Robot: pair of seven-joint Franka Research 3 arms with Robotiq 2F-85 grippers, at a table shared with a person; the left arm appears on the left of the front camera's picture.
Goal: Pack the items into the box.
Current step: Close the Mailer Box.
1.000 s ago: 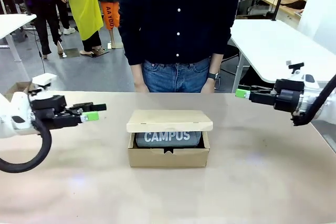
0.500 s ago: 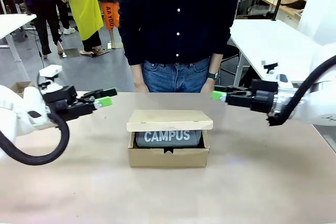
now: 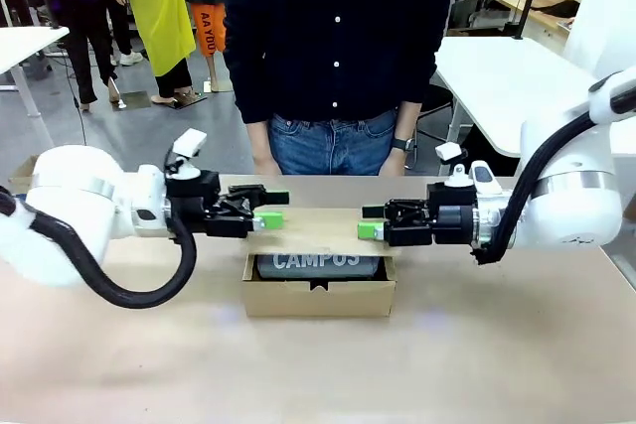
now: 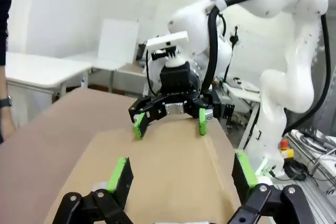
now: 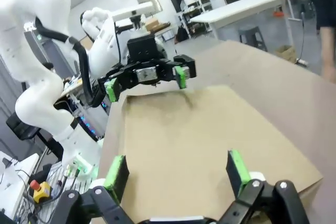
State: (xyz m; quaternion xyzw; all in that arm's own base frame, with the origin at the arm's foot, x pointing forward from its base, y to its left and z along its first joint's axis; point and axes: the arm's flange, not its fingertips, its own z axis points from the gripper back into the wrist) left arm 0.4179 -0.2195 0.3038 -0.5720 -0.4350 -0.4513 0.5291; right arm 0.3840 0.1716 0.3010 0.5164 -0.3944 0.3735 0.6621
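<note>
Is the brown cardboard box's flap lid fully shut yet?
Not fully: the flap lid sits raised, leaving a front gap where the grey-blue "CAMPUS" pouch shows.

Brown cardboard box [image 3: 318, 297], grey-blue pouch [image 3: 316, 264] with white lettering, black grippers with green pads [image 3: 268, 219].

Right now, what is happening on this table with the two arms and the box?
Both robot arms have reached in over the cardboard box from opposite sides, facing each other. The left tool and the right tool are both open and hold nothing, hovering just above the box's flap lid. The lid sits partly raised, and the grey-blue "CAMPUS" pouch already lies inside. It looks like they are about to press the lid down. A person stands at the far side, hands down.
</note>
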